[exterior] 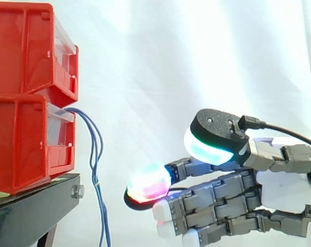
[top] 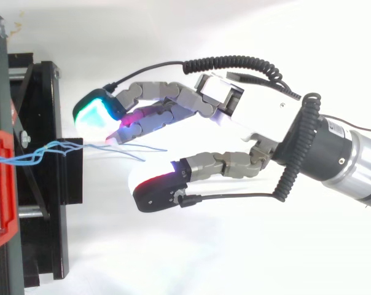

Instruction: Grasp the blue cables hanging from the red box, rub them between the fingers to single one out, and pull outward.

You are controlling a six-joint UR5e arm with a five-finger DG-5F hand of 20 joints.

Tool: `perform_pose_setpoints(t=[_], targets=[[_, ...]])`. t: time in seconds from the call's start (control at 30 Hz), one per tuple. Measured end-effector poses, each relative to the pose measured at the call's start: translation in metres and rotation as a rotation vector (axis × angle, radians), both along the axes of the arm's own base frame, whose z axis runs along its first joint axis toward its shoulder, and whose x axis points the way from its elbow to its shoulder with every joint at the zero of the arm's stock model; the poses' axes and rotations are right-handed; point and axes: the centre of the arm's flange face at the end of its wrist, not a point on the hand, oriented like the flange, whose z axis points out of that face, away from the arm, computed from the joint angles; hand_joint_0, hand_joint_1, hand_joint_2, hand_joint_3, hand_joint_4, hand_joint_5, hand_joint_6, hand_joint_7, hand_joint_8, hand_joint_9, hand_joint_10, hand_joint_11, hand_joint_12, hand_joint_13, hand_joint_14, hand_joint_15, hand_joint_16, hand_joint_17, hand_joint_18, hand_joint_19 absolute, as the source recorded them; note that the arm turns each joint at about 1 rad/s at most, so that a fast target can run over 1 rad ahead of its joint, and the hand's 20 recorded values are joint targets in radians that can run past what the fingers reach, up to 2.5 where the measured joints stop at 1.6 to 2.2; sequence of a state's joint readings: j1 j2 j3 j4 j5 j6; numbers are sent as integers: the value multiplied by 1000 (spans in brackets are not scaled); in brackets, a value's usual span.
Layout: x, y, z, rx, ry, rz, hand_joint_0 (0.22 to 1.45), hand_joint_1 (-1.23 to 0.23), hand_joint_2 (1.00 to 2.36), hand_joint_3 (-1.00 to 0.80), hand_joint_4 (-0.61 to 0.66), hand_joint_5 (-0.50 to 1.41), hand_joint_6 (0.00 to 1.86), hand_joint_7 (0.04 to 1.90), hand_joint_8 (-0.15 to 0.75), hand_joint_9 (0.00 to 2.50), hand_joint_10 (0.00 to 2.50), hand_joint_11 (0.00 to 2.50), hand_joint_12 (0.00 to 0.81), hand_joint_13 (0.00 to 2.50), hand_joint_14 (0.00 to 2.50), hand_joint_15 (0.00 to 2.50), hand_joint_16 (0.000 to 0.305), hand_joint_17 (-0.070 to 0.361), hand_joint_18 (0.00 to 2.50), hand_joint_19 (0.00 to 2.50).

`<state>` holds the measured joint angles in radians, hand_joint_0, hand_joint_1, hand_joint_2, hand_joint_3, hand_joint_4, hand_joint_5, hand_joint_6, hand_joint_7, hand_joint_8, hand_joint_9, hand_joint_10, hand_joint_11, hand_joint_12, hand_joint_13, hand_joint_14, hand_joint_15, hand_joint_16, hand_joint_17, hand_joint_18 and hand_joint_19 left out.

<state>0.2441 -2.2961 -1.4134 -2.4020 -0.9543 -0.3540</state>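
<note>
Hovering with the hand (exterior: pixel 279 181) near the cables (exterior: pixel 95 154), to their right in the side view, and not touching them there. Holding the fingers nearly straight and the thumb well apart, so gripping nothing; probably leaving this gap wide for taking the whole bunch between the pads (exterior: pixel 150 182). Pointing at the level of the stand (exterior: pixel 37 206) edge, likely for meeting the strands where hanging free. As for the cables: coming out of the front of the lower red box (exterior: pixel 21 144), arching over and dropping down past the stand. Looking thin and blue, several strands close together and partly crossing, not allowing a sure count.
</note>
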Motion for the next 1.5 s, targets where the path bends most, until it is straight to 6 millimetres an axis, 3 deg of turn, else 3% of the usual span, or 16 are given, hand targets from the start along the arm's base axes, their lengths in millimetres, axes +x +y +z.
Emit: perform_pose_setpoints(t=[0.3,0.5,0.8,1.0,1.23,1.5], targets=[[11,1,15,-42,-37,-17,550,-660,1000,-494,174,-157,502,675,227,827,3,54,300,666,18,348,48,108,527,514],[27,-3,-3,-40,-34,-16,550,-659,1000,-497,173,-157,502,674,226,836,4,55,301,668,16,346,48,108,531,523],[40,-2,-3,-41,-28,2,549,-658,1000,-497,177,-157,502,678,230,845,1,64,303,670,18,351,48,108,534,516],[48,-3,-26,-54,-35,-7,549,-657,1000,-499,177,-157,502,677,233,860,1,75,304,672,17,353,48,108,539,522],[70,0,-54,-16,-63,3,551,-661,1000,-498,179,-155,502,676,233,857,3,78,307,683,17,359,48,108,545,542],[73,1,-61,23,-57,26,568,-652,1001,-486,220,-116,503,826,235,935,6,130,302,712,18,389,47,106,566,558]])
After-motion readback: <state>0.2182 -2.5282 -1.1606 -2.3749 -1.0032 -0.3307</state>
